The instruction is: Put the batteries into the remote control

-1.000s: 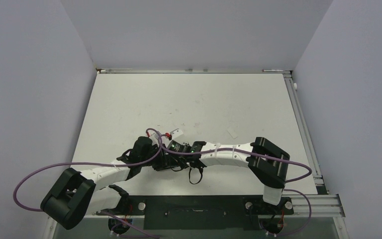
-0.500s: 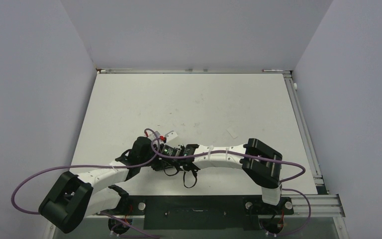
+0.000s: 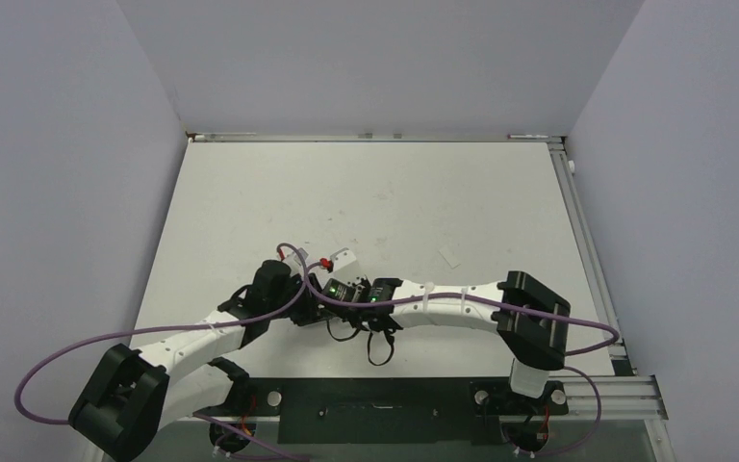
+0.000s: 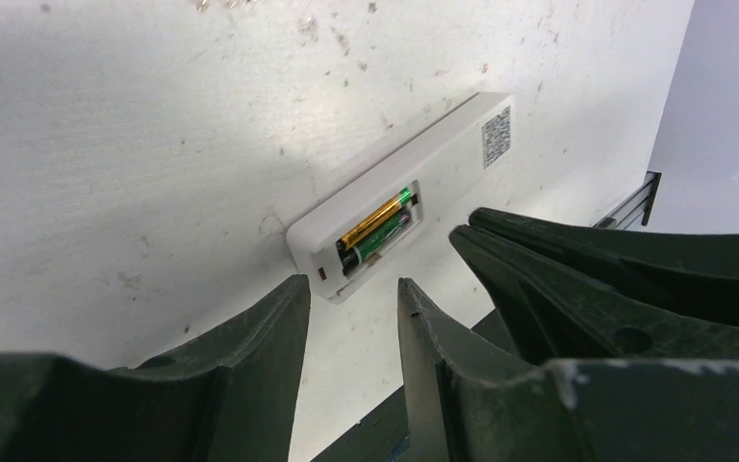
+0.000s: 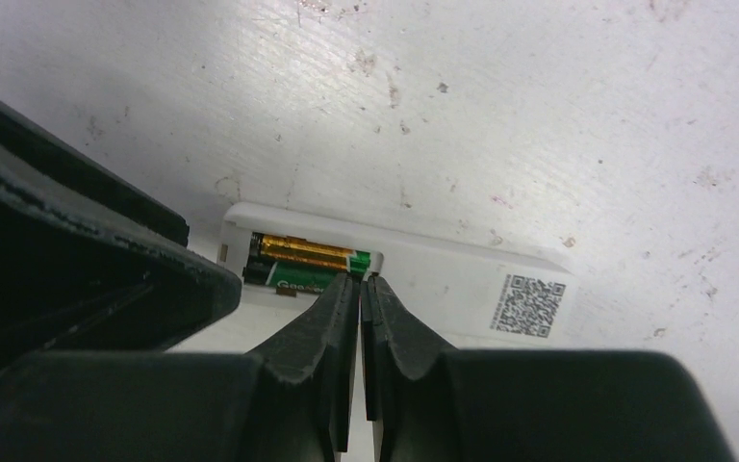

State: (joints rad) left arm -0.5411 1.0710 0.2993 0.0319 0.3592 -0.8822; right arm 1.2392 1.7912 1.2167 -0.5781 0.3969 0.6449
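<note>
The white remote control (image 4: 443, 164) lies back up on the table, its battery bay open. The copper-gold battery (image 4: 375, 217) and the green battery (image 4: 382, 239) lie side by side in the bay. My left gripper (image 4: 349, 282) is open and empty, its tips just short of the remote's bay end. My right gripper (image 5: 360, 284) is shut with nothing between the jaws, its tips at the near edge of the bay by the batteries (image 5: 303, 260). The remote also shows in the right wrist view (image 5: 462, 274). In the top view both grippers meet near the centre front and hide the remote.
A small white flat piece (image 3: 450, 257) lies on the table to the right of the grippers. The white block with a red plug just beyond them is my right wrist camera. Purple cables loop off both arms. A metal rail (image 3: 587, 241) runs along the table's right edge.
The right arm's elbow swung left, then back right and outward. The left arm stretched out a little. Both grippers stayed together at the remote, shifting only slightly.
</note>
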